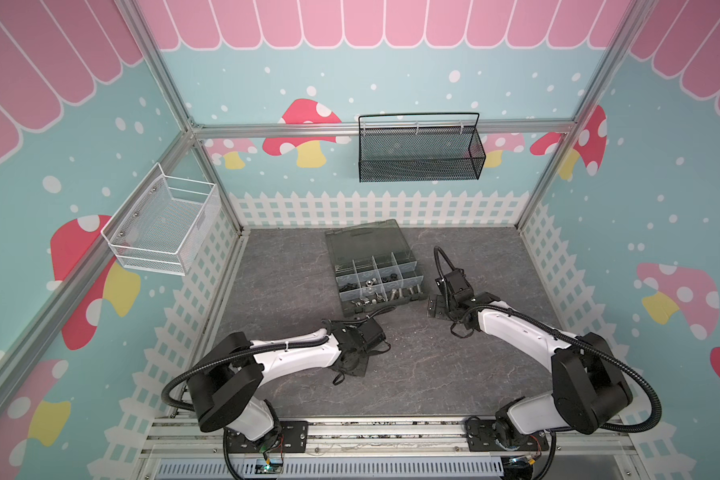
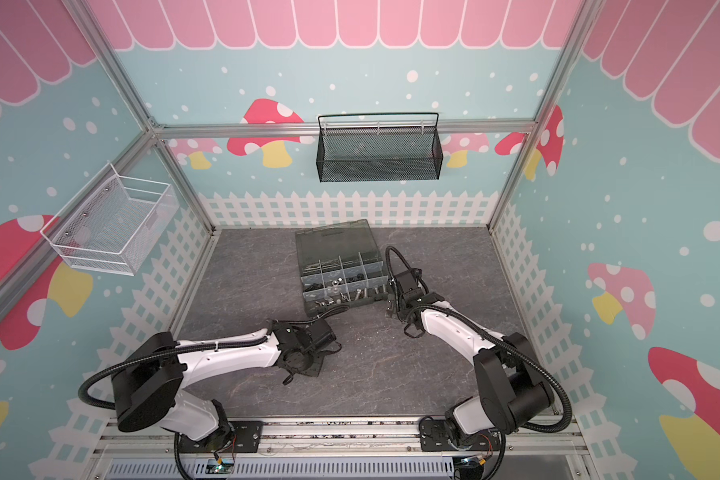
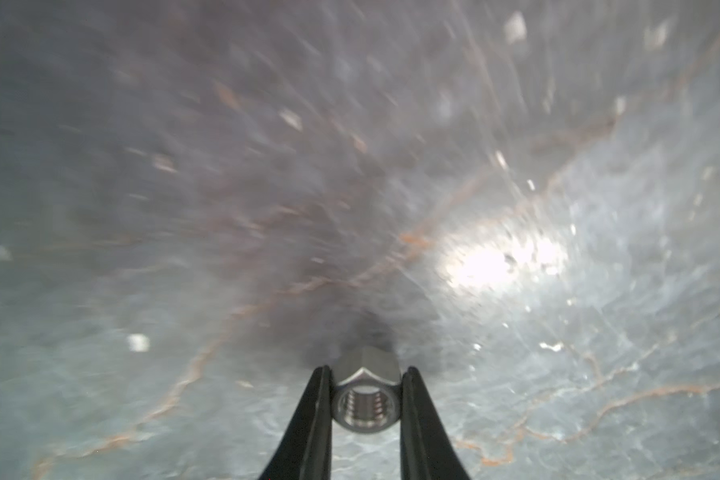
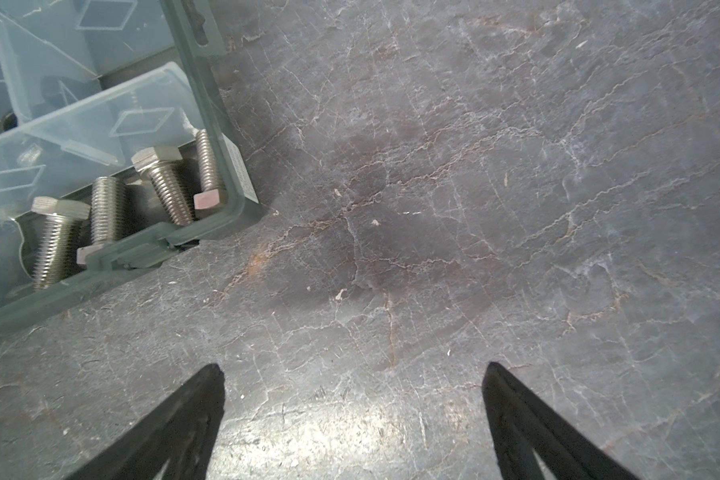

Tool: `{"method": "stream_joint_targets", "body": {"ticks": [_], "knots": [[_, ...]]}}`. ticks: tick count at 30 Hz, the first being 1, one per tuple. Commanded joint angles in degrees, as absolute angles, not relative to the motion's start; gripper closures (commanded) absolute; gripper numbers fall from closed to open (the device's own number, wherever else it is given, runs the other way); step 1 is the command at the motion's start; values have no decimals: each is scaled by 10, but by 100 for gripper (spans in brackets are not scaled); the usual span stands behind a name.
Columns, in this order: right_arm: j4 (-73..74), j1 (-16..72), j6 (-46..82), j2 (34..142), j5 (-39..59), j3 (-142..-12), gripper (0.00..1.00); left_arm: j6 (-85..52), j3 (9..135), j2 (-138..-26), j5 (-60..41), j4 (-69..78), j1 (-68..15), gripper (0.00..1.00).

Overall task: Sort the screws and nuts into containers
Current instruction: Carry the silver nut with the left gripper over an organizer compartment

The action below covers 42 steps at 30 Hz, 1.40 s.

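Found left gripper pinched on a silver nut, flat to flat, threaded bore facing the wrist camera. Held close over the table, on the near side of the box and apart from it. Found right gripper spread wide over the table, just beside the box's corner. Noted silver screws lying in that corner container.

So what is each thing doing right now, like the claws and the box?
left gripper: shut on the silver nut
silver nut: pinched between the left gripper's fingers
right gripper: open, empty
organiser box: lid open
silver bolts: lying in a corner compartment
black mesh basket: hanging, looks empty
white wire basket: hanging, looks empty
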<state>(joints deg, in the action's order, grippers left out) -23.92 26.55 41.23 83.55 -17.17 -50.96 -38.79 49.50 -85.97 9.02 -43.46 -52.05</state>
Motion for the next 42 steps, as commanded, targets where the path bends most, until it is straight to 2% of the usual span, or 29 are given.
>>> {"method": "stream_joint_targets", "body": {"ticks": [1,8,14,25,42], "knots": [[-236,262,425,827,-171,-504,1,-391,499,-824,134,-422,-496,79],[-236,262,427,819,-179,-511,0,-364,540,-804,170,-368,-434,79],[-241,261,432,806,-191,-510,1,-316,613,-832,167,-324,-387,79],[-255,261,440,780,-204,-514,1,-271,737,-962,146,-279,-342,80],[-265,261,447,769,-211,-509,2,-257,886,-1144,116,-277,-329,78]]}}
